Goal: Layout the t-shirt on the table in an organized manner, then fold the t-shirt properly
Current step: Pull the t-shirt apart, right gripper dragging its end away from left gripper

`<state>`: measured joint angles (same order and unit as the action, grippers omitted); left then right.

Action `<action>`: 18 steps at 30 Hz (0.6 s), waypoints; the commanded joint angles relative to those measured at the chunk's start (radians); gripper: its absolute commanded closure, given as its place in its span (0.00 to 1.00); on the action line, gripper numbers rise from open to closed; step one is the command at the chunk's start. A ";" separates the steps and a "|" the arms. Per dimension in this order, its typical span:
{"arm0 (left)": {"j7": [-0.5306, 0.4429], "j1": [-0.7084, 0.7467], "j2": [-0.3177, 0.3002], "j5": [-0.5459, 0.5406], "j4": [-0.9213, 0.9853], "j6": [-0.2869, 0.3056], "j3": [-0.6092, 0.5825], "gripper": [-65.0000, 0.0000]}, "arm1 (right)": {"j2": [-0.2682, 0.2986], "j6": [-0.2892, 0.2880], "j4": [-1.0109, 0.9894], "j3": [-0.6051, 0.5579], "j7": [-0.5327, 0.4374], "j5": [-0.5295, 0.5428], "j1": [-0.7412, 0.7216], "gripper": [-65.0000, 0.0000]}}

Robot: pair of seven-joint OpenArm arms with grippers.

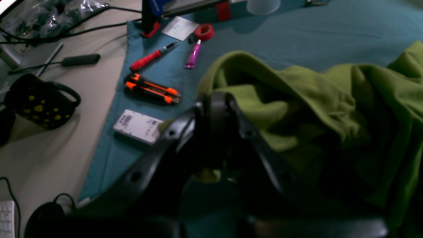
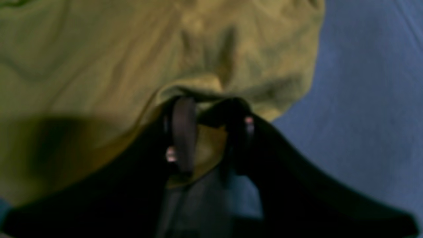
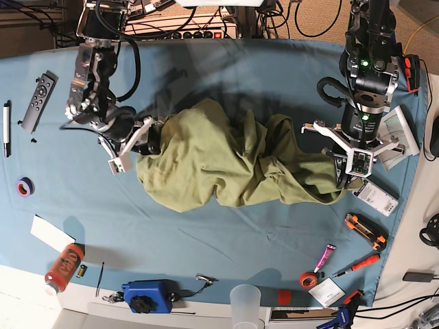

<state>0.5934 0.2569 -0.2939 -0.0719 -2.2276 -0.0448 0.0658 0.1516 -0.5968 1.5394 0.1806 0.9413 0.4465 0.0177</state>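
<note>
The t-shirt [image 3: 233, 161] is bunched in a rumpled heap at mid-table [image 3: 206, 233] — nothing is spread flat. One end is pinched in the left gripper [image 1: 214, 99], jaws clamped tight. At the opposite end a fold is straddled by the right gripper [image 2: 208, 112], jaws narrowed — a firm hold cannot be confirmed. A box cutter [image 1: 152, 88] lies nearby.

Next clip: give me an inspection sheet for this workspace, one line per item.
Surface: table under a blue cloth, smooth where bare.
Job's things: t-shirt bunched in a crumpled heap, not laid flat.
Clutter: remote, red can, plastic cup, orange knife, red screwdriver, tape roll.
Hands: left hand shut on the shirt's edge; right hand closing on a fold at the opposite end.
Cables: black bundles behind the far edge.
Surroundings: mouse and keyboard corner on the neighbouring desk.
</note>
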 commanded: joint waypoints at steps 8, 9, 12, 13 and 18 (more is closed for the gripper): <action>-0.025 -0.006 -0.002 0.004 -0.017 -0.006 0.003 1.00 | 0.009 0.011 0.021 0.048 -0.035 -0.024 -0.119 1.00; -0.025 -0.005 -0.002 0.004 -0.017 -0.006 0.003 1.00 | 0.009 0.011 0.029 0.064 -0.048 -0.024 -0.140 1.00; -0.024 -0.002 -0.002 0.004 -0.017 -0.006 0.003 1.00 | 0.009 0.010 0.040 0.121 -0.061 -0.025 -0.216 1.00; -0.024 -0.002 -0.002 0.004 -0.017 -0.006 0.003 1.00 | 0.010 0.010 0.040 0.139 -0.059 -0.025 -0.241 1.00; -0.024 -0.002 -0.002 0.004 -0.017 -0.006 0.003 1.00 | 0.023 0.010 0.038 0.180 -0.055 -0.078 -0.309 1.00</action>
<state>0.5972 0.2626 -0.2909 -0.0723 -2.2276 -0.0448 0.0654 0.1631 -0.5838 1.5616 0.3584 0.9115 0.3511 -0.2665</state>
